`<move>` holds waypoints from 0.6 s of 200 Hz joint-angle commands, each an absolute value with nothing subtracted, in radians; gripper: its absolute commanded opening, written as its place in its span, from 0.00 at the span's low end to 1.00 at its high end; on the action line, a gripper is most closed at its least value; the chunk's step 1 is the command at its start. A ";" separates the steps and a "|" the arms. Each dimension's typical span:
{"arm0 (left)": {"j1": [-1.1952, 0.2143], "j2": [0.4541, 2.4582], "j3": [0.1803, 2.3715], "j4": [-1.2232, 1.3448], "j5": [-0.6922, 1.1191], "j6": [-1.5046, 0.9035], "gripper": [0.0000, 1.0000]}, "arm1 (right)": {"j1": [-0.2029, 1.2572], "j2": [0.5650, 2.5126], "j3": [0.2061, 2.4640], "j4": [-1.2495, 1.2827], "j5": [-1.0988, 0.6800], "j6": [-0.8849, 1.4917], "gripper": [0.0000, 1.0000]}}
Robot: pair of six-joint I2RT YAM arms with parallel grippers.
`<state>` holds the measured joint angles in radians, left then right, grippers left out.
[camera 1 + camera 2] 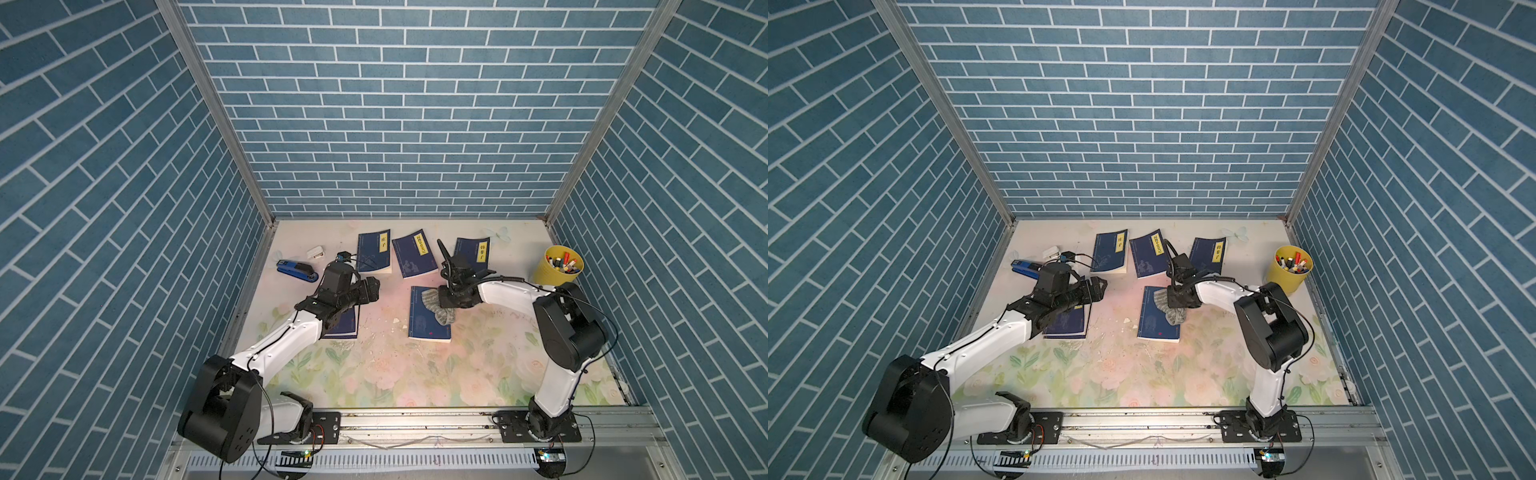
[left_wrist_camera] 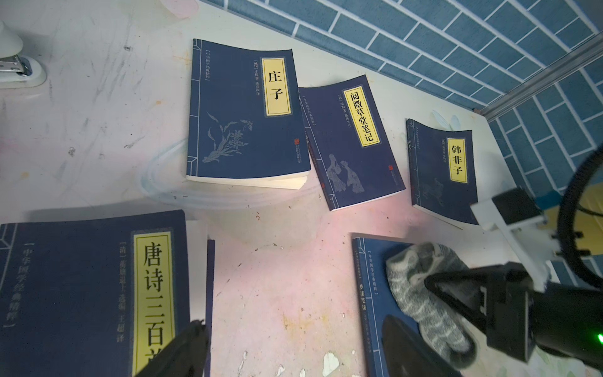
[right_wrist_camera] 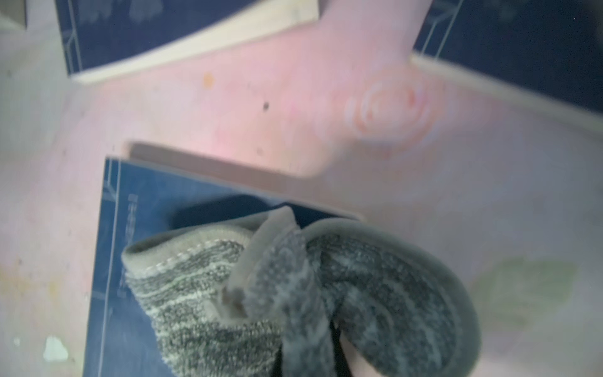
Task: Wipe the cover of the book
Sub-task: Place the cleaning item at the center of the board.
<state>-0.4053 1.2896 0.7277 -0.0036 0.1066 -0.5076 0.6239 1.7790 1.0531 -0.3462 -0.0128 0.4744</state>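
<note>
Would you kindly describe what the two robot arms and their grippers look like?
The left arm and right arm have white shells and bulky black joint housings, with thin black cables alongside. The left gripper and right gripper are black, with tapered fingers.

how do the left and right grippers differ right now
The left gripper is open and empty; the right gripper is shut on the grey cloth. The left gripper hangs over bare table; the right gripper is down at the book, with the cloth on its cover. Both are black, on white arms.
</note>
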 commanded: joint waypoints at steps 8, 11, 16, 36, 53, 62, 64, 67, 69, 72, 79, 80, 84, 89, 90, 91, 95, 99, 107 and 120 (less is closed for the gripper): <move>-0.399 1.326 0.736 0.003 0.119 -0.499 0.89 | 0.627 1.673 0.847 -0.446 -0.032 0.549 0.00; -0.399 1.329 0.736 0.004 0.121 -0.498 0.88 | 0.620 1.653 0.834 -0.443 -0.035 0.555 0.01; -0.399 1.336 0.738 0.007 0.124 -0.498 0.88 | 0.607 1.621 0.815 -0.440 -0.037 0.562 0.00; -0.399 1.353 0.741 0.019 0.140 -0.499 0.88 | 0.541 1.488 0.781 -0.472 -0.028 0.563 0.01; -0.399 1.363 0.742 0.030 0.153 -0.500 0.88 | 0.466 1.418 0.801 -0.548 0.019 0.541 0.02; -0.399 1.366 0.741 0.041 0.162 -0.504 0.88 | 0.420 1.403 0.812 -0.579 0.040 0.528 0.02; -0.399 1.366 0.740 0.044 0.163 -0.505 0.88 | 0.410 1.402 0.814 -0.585 0.042 0.526 0.02; -0.399 1.368 0.739 0.050 0.168 -0.506 0.88 | 0.396 1.400 0.817 -0.593 0.048 0.522 0.02; -0.399 1.369 0.738 0.052 0.172 -0.508 0.88 | 0.388 1.399 0.819 -0.598 0.050 0.520 0.02; -0.400 1.371 0.736 0.057 0.178 -0.509 0.88 | 0.376 1.399 0.822 -0.605 0.056 0.517 0.02; -0.400 1.376 0.735 0.066 0.192 -0.512 0.88 | 0.353 1.400 0.829 -0.620 0.070 0.511 0.02; -0.400 1.378 0.735 0.068 0.196 -0.512 0.88 | 0.351 1.401 0.829 -0.622 0.072 0.510 0.02; -0.400 1.383 0.735 0.072 0.205 -0.514 0.88 | 0.341 1.404 0.833 -0.627 0.081 0.507 0.03; -0.403 1.389 0.735 0.077 0.213 -0.517 0.88 | 0.331 1.408 0.835 -0.633 0.090 0.504 0.03; -0.403 1.390 0.734 0.078 0.216 -0.517 0.88 | 0.330 1.409 0.836 -0.635 0.092 0.503 0.03; -0.404 1.392 0.734 0.080 0.217 -0.518 0.88 | 0.328 1.410 0.836 -0.636 0.094 0.503 0.04; -0.405 1.397 0.733 0.084 0.221 -0.518 0.88 | 0.324 1.415 0.837 -0.639 0.104 0.503 0.05; -0.407 1.402 0.732 0.087 0.224 -0.517 0.88 | 0.322 1.419 0.839 -0.643 0.118 0.504 0.07; -0.412 1.412 0.732 0.093 0.226 -0.517 0.87 | 0.323 1.430 0.846 -0.656 0.153 0.509 0.12; -0.421 1.429 0.732 0.099 0.229 -0.517 0.87 | 0.322 1.446 0.864 -0.680 0.176 0.509 0.24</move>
